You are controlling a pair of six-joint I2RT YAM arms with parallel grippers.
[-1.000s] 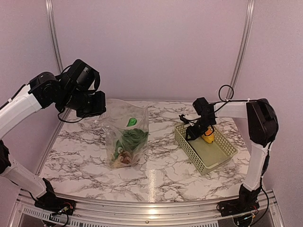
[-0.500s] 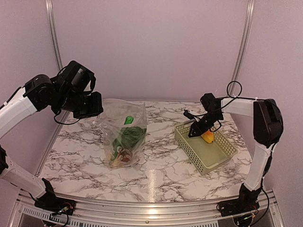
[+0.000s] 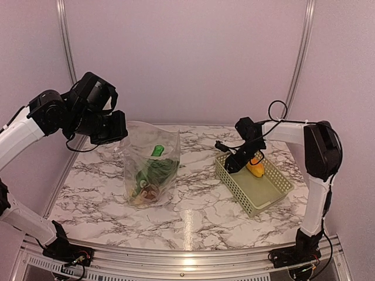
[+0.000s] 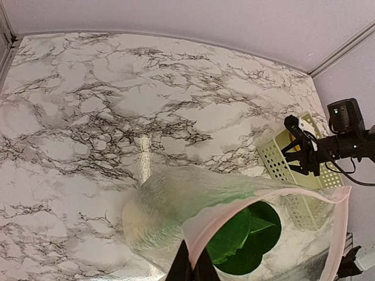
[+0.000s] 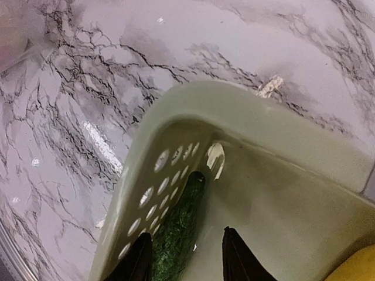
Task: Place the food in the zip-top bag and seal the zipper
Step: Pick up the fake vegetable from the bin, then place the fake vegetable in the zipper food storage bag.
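Two pieces show in the basket (image 3: pixel 253 209), so the step in hand is loading, not sealing.

R gripper (image 5: pixel 186 235): jaws spread, nothing pinched. Tips point down inside the basket's far-left corner, either side of a dark green piece (image 5: pixel 177 225) lying along the perforated wall. A yellow-orange piece (image 3: pixel 256 169) sits just beside them, further along the basket's far end. R arm rises from the near-right corner of the tabletop (image 3: pixel 205 202), w/ the forearm running left and the wrist bent down into the basket.

L gripper (image 4: pixel 192 266): jaws pressed together on the rim of the bag (image 3: pixel 151 167), by the pinkish zipper (image 4: pixel 265 196), holding the mouth up & open. Bag stands left of tabletop centre w/ its bottom resting on it, well apart from the basket near the right edge. Inside are leafy veg (image 3: pixel 159 168) and brownish bits (image 3: pixel 149 193) at the bottom. L arm is raised high, elbow out over the left edge, wrist tipped down onto the bag's top-left corner.

Next move, my read: R jaws close on one piece (green is nearest the tips), lift clear of the wall, cross to the bag mouth and drop it in. Green hugs the wall, so there's prob. little room for a jaw on that side. The bag mouth looks floppy, so a piece could catch the rim; L needs to hold it wide. The zipper waits till the basket's emptied. Can't make out the slider tab.
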